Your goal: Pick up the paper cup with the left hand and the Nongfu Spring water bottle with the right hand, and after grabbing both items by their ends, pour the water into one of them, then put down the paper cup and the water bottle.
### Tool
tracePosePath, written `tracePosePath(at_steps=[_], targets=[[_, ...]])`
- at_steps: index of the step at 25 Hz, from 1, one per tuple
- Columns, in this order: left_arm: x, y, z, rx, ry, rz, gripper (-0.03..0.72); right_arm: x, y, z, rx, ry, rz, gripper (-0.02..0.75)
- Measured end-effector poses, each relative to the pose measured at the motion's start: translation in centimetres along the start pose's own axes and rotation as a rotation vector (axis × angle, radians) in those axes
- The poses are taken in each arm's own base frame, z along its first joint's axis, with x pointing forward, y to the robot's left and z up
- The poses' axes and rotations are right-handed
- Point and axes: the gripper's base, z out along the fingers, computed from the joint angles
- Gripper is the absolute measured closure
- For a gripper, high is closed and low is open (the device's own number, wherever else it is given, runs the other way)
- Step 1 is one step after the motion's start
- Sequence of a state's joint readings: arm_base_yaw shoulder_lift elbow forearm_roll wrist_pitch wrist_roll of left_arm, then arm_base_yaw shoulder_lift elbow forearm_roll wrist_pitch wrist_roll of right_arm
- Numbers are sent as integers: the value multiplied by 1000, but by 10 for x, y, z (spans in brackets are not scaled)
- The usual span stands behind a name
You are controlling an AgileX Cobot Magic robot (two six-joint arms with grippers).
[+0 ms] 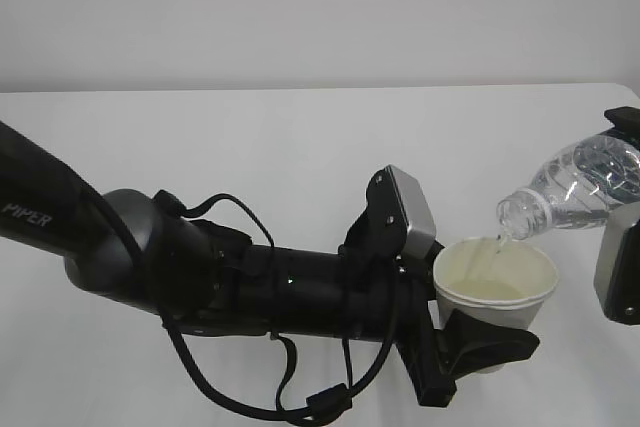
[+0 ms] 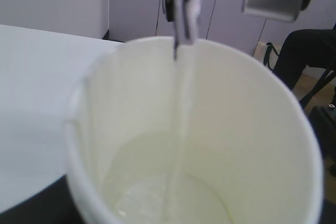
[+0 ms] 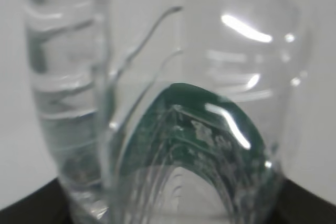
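White worktop point(image 1: 250, 147): at lower right, the paper cup point(image 1: 495, 292) is grasped by the left tool point(image 1: 470, 342); the tilted Nongfu Spring water bottle point(image 1: 580, 187), gripped by the right tool point(image 1: 622, 217), pours water point(image 2: 181, 129). Righting the bottle is judged next.

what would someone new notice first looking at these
Most striking is the thin stream of water falling from the tilted Nongfu Spring water bottle at the right edge into the paper cup just below its mouth. The bulky black arm marked PIPER sweeps in from the left, its left pincer holding the cup low on its wall. The white table lies beneath.
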State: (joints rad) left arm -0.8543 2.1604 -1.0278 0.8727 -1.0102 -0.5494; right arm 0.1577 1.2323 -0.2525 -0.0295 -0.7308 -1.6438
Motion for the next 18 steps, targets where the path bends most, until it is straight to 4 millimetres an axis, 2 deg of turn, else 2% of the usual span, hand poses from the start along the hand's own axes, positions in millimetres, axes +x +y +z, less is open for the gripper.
tracePosePath(at_steps=[18], targets=[[0,0,0,2,2,2,234,2,0,0,1,20,-8,284]])
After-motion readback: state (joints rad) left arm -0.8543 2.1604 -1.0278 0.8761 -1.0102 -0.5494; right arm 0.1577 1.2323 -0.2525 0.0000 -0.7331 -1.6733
